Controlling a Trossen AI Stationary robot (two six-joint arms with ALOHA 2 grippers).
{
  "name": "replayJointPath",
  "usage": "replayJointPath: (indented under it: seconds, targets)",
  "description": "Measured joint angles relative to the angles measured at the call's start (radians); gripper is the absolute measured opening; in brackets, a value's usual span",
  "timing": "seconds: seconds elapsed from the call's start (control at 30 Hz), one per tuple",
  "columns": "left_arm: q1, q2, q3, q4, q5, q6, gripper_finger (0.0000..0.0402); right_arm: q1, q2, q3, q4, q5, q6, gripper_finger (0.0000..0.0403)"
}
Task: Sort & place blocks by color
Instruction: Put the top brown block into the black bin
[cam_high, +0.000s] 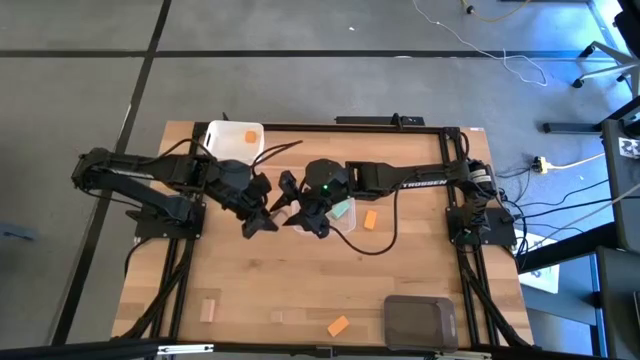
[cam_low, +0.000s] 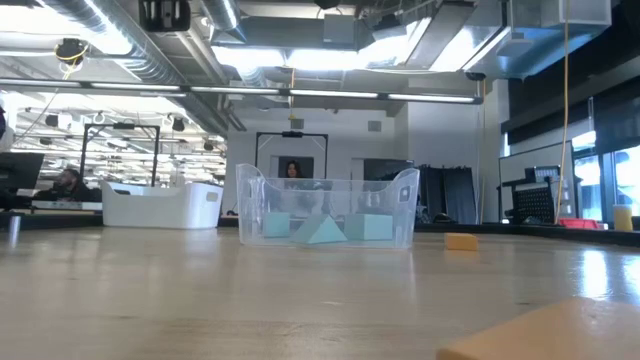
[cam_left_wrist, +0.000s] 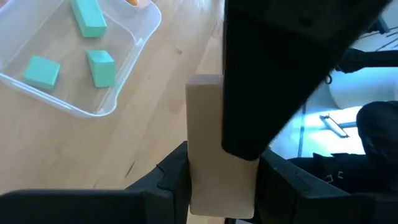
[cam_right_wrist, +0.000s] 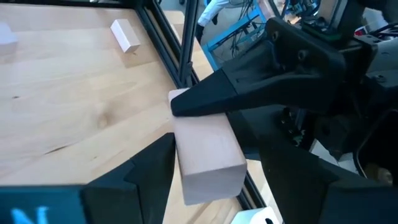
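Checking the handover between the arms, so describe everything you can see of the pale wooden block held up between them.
The pale wooden block is a plain rectangular piece of light tan wood, smooth, unmarked, with crisp edges. It is lifted off the table near the middle, beside the clear tub. The left gripper is closed on one end; the right gripper has its open fingers on either side of the other end, not visibly pressing it.

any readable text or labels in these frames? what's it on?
"TROSSEN": white lettering along the right arm in the high view; small, only just legible.
"N": one white letter, cut off at the picture's edge, on a blue strip in the right wrist view.
No markings visible on the tan block, clear tub or white tub.
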Motion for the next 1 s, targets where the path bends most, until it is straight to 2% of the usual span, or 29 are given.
replayJointPath:
  seconds: [0.4, 0.67, 1.0]
  targets:
    - [-0.001, -0.020, 0.000, 0.001, -0.001, 0.024, 0.0124, -0.004, 0.000, 0.000, -0.033, 0.006, 0.023, 0.0232]
    - [-0.001, -0.022, 0.000, -0.006, 0.006, 0.025, 0.0124, -0.004, 0.000, 0.000, -0.026, 0.004, 0.004, 0.0204]
    - [-0.001, -0.022, 0.000, -0.011, 0.006, 0.034, 0.0124, -0.004, 0.000, 0.000, -0.017, -0.005, -0.004, 0.0201]
